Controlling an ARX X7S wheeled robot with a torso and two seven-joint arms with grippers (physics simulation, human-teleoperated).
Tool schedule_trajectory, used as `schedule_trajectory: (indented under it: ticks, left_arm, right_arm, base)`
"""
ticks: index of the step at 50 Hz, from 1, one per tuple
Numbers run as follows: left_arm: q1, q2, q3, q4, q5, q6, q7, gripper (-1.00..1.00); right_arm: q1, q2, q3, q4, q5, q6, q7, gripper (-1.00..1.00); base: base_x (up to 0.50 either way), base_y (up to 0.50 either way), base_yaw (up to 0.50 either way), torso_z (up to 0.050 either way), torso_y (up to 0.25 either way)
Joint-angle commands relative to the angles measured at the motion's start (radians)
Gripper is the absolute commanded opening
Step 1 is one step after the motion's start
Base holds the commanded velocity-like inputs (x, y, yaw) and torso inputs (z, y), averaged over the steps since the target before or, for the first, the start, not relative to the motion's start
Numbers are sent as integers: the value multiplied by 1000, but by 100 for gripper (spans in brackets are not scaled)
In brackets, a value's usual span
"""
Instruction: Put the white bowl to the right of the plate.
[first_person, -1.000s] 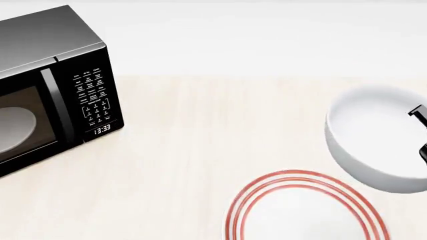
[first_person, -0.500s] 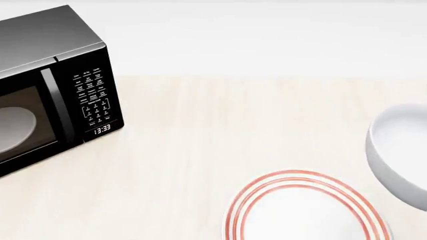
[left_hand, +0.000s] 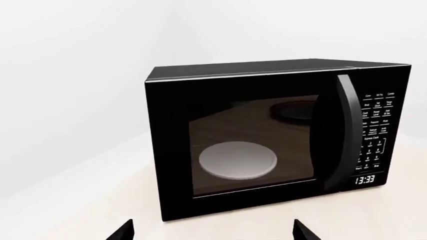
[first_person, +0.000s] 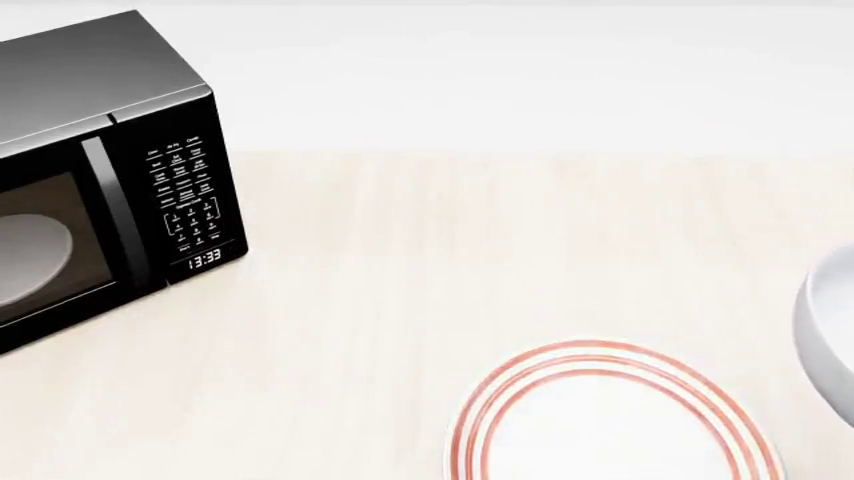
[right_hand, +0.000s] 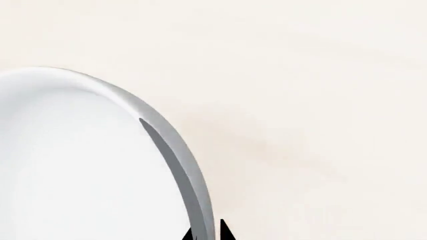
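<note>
Only a sliver of the white bowl (first_person: 834, 320) shows at the right edge of the head view, to the right of the red-ringed plate (first_person: 614, 420) and a little farther back. The plate lies flat on the table near the front edge of that view. In the right wrist view the bowl (right_hand: 80, 165) fills the lower left, and my right gripper (right_hand: 208, 234) is shut on its grey rim, one dark fingertip on each side. My left gripper (left_hand: 213, 235) is open, its fingertips (left_hand: 123, 232) wide apart over bare tabletop in front of the microwave.
A black microwave (first_person: 94, 170) stands at the back left of the light wooden table (first_person: 400, 300), door closed, clock reading 13:33. Through its glass door (left_hand: 267, 145) a greyish turntable disc (left_hand: 237, 160) shows. A white wall lies behind the table.
The bowl has travelled to the right, from mostly in the head view to almost out past its right edge. The right gripper's fingers have left that view. Plate and microwave have not moved.
</note>
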Motion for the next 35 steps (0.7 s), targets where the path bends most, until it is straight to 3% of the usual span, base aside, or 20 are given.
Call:
schedule_trajectory:
  ticks: [1,35]
  left_arm:
    - [0,-3,5,-2,0,1,-3,100]
    - [-6,-8,23,-16,1,6,-11,100]
  right_arm:
    - [-11,19,26,-1,-8,-13,-28,-100]
    - [-124,133,23,-104,-53,-146,-78,-100]
  base:
    - [0,0,0,0,0]
    - [0,0,0,0,0]
